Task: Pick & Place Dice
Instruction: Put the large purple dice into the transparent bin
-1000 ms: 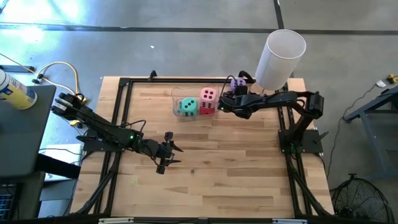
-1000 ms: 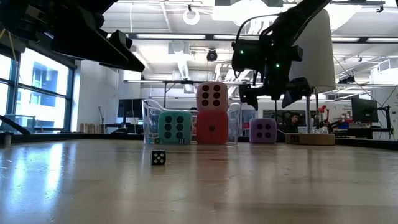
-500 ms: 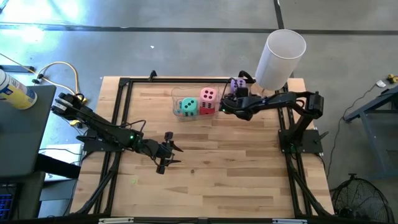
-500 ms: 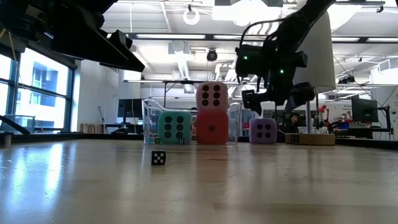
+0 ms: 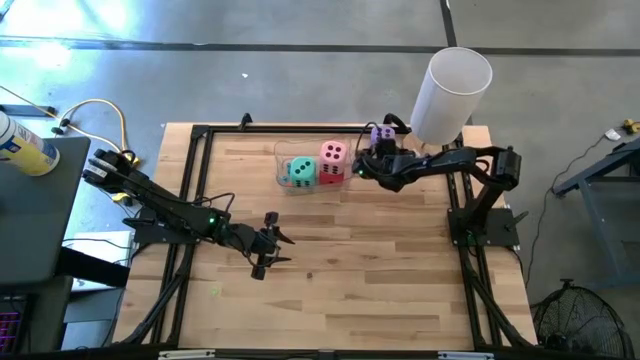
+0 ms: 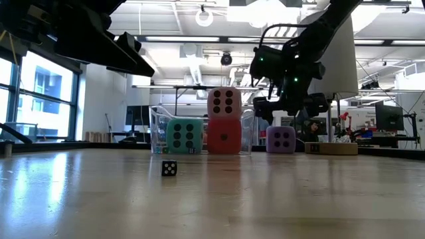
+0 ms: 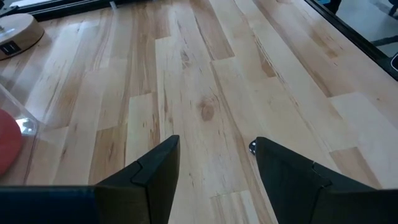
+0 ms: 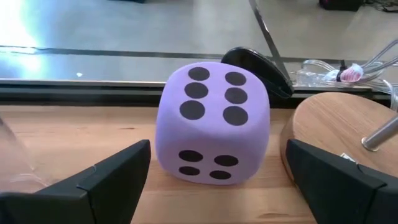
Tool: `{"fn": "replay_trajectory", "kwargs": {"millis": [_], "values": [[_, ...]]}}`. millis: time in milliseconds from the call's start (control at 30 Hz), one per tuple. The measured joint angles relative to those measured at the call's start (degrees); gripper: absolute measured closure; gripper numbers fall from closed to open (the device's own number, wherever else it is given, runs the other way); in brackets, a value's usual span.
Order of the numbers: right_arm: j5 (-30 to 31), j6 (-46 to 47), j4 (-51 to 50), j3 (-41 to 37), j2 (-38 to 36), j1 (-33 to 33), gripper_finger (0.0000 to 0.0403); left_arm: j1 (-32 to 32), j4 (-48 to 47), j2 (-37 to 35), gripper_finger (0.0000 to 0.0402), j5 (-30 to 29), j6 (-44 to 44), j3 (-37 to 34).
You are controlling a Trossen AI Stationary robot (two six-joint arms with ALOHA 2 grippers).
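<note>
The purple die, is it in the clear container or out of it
Out. The purple die sits on the table beside the clear container, just beyond the open right gripper's fingertips.

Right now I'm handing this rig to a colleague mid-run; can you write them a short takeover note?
Right gripper: open, empty, lined up on the purple die, which sits on the table beside the clear container.
Left gripper: open, empty, waiting over bare wood near the table's middle.
Done: teal die in the container, pink die stacked on the red die there.
Left: grasp the purple die, likely place it with the others.
Note: a small black die lies loose.
</note>
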Motion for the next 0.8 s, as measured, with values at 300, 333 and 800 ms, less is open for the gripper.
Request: {"fn": "replay_trajectory", "kwargs": {"millis": [300,333,800], "values": [[-1.5,0.3,0.0,0.0,0.0,-2.3,0.0037,0.0,0.0,0.0,0.0200,0.0,0.0,0.0],[-1.8,0.4,0.0,0.0,0.0,-2.6,0.0037,0.0,0.0,0.0,0.0200,0.0,0.0,0.0],[-2.4,-1.0,3.4,0.0,0.0,-3.2,0.0037,0.0,0.3,0.0,0.0200,0.0,0.0,0.0]]}}
